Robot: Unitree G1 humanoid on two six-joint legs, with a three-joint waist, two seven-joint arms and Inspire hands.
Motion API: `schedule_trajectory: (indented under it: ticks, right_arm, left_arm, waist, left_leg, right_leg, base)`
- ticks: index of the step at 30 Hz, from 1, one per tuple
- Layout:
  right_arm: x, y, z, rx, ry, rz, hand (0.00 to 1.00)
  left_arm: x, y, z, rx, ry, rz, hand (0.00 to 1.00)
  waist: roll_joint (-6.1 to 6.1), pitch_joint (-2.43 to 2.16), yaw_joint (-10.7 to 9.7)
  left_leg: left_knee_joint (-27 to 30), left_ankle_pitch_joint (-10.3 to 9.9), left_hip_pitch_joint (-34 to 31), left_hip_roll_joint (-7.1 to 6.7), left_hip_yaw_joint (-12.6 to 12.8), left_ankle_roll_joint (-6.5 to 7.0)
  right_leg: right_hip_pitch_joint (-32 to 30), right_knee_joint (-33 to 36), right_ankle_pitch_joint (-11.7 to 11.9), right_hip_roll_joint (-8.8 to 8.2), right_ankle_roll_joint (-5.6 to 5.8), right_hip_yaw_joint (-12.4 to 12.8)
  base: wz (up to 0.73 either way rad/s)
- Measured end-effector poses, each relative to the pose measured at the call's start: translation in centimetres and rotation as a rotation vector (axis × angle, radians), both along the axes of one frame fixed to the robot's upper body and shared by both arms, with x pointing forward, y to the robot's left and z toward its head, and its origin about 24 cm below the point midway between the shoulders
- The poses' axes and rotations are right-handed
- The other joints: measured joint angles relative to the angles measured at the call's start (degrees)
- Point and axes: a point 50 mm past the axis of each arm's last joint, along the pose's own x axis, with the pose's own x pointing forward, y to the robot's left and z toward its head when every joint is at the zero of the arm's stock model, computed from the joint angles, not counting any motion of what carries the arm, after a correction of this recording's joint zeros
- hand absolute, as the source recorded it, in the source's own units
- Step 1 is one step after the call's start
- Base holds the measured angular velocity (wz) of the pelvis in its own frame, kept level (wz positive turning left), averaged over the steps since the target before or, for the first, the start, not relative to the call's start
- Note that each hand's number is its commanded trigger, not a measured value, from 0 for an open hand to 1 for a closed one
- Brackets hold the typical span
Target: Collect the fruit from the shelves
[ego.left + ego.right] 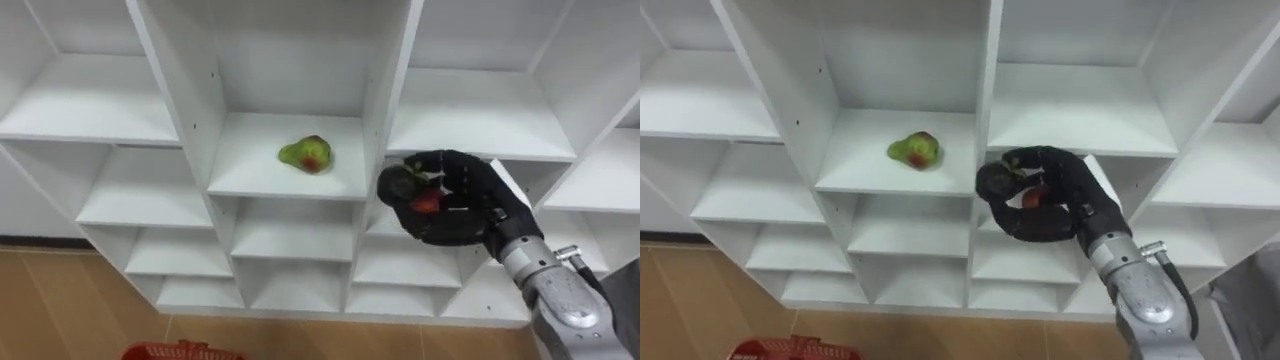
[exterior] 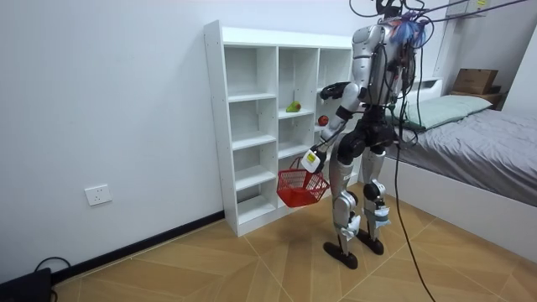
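**Q:** Nearest to the head camera?

**A:** Red basket [image 1: 180,351], low at 7 o'clock. Carried by the left hand [image 2: 313,159], curled round the handle, as seen from the room view.

**Q:** Further out?

**A:** Right hand [image 1: 450,200], at 3 o'clock, raised before the white closet [image 1: 185,90]. Closed round a small dark fruit [image 1: 427,203]. Held clear of the boards, in front of the column just right of the middle one.

**Q:** Farthest?

**A:** Green fruit [image 1: 306,154] with a red blush, lying alone on the middle shelf [image 1: 250,170]. Long axis roughly 9 to 3.

**Q:** Which way from the full hand?

**A:** Green fruit at 10 o'clock, one compartment over, near. Basket at 7 o'clock, well below. Likely calls for lowering the dark fruit toward 7 and into the basket first, then reaching up toward 10. Nearer of the two to the green fruit: right hand. Left hand taken up with the basket. Some risk of clipping the upright between the two columns on the way across.
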Motion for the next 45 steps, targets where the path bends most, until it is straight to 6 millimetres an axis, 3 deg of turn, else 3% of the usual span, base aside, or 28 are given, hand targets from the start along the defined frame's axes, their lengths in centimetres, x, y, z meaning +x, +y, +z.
schedule_trajectory:
  ticks: [8,18,22,27,35,45]
  right_arm:
    - [-0.9,1.3,0.5,0.023,-0.002,0.125,1.0]
    - [-2.6,1.8,-0.7,0.074,0.096,0.232,1.0]
    - [-3.1,2.9,-1.3,0.086,0.123,0.284,1.0]
    - [-3.2,4.0,-1.7,0.082,0.14,0.323,1.0]
    - [-1.9,4.7,-5.8,0.011,0.272,0.209,1.0]
    - [-1.7,4.5,-9.0,-0.093,0.404,0.18,1.0]
  left_arm:
    - [0.9,-0.4,0.3,-0.039,-0.059,0.011,1.0]
    - [4.0,-1.3,1.3,-0.094,-0.179,0.002,1.0]
    - [5.5,-2.1,1.7,-0.137,-0.224,-0.006,1.0]
    - [7.6,-2.9,2.6,-0.151,-0.29,-0.052,1.0]
    - [11.7,-5.1,4.1,-0.169,-0.391,-0.1,1.0]
    - [12.4,-6.7,4.2,-0.189,-0.408,-0.146,1.0]
  waist:
    - [0.13,0.08,-1.33]
    - [0.28,0.24,-1.55]
    - [0.02,0.38,-1.8]
    - [-0.05,0.72,-1.21]
    - [0.44,1.15,-1.05]
    - [0.88,1.25,-1.04]
  left_leg:
    - [0.0,-0.02,-0.01,-0.01,-0.29,-0.02]
    - [0.05,-0.03,0.85,0.02,-0.41,0.02]
    - [0.54,-0.03,0.16,0.01,-0.74,0.01]
    - [0.51,-0.02,-0.08,0.23,-0.27,0.02]
    - [2.93,0.1,-6.51,0.58,0.08,0.27]
    - [4.34,0.11,-10.75,1.11,0.56,0.3]
  right_leg:
    - [0.15,-0.05,0.0,-0.08,0.01,-0.38]
    - [0.97,-0.01,0.04,-0.06,0.06,0.05]
    - [0.7,0.02,0.11,-0.01,-0.05,-0.64]
    - [-0.18,0.78,0.13,0.0,-0.06,0.26]
    - [-6.5,2.47,0.61,0.05,-0.15,0.79]
    - [-10.89,3.83,0.76,0.01,-0.36,0.28]
  base:
    - [0.02]
    - [0.0]
    - [0.04]
    - [-0.05]
    - [-0.02]
    - [-0.02]
